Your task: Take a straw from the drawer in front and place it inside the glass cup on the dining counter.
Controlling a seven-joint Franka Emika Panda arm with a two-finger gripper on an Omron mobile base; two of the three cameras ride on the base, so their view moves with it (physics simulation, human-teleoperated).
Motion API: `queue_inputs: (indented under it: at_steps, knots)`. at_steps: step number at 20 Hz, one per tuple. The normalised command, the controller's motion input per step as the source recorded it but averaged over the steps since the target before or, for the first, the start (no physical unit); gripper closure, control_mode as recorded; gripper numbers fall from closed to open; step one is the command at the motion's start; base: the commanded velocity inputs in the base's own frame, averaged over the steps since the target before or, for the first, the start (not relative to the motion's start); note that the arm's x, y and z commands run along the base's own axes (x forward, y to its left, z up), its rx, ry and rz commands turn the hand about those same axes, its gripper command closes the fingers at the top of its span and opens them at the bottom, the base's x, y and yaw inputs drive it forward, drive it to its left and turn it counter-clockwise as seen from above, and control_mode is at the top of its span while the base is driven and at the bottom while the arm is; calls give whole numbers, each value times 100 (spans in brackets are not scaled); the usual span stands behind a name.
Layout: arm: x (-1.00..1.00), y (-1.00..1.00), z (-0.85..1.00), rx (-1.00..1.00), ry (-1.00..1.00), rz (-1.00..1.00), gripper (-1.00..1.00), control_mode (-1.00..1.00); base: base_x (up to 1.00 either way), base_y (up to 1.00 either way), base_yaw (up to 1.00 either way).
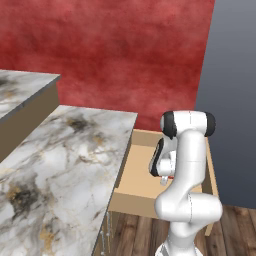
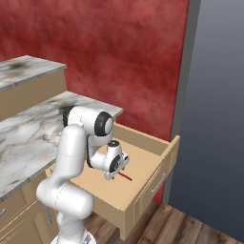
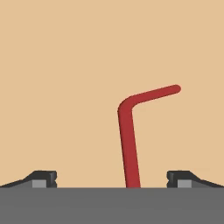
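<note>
Red wall [image 1: 110,55] backs the kitchen, and from nine o'clock a marble counter [image 1: 55,165] runs toward the middle. Just beside it, at about four o'clock from the counter's far corner, the drawer [image 2: 152,164] stands pulled out, its tan floor bare but for the straw [image 3: 129,140]. The gripper [image 3: 111,178] hangs low over that floor with its jaws spread wide and nothing between them. In the hand view the straw lies between the fingertips [image 3: 43,178], slightly toward three o'clock of centre; its long shaft runs toward twelve o'clock, then bends off toward two o'clock. A straight descent probably brackets the shaft.
</note>
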Motion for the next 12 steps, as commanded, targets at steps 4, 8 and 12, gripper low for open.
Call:
queue_inputs:
  at_steps: [4,8,12]
  knots:
    - [5,0,-11,0,0,0,-100,-100,0,0,0]
    - [5,0,-11,0,0,0,-100,-100,0,0,0]
    - [4,0,-10,0,0,0,-100,-100,0,0,0]
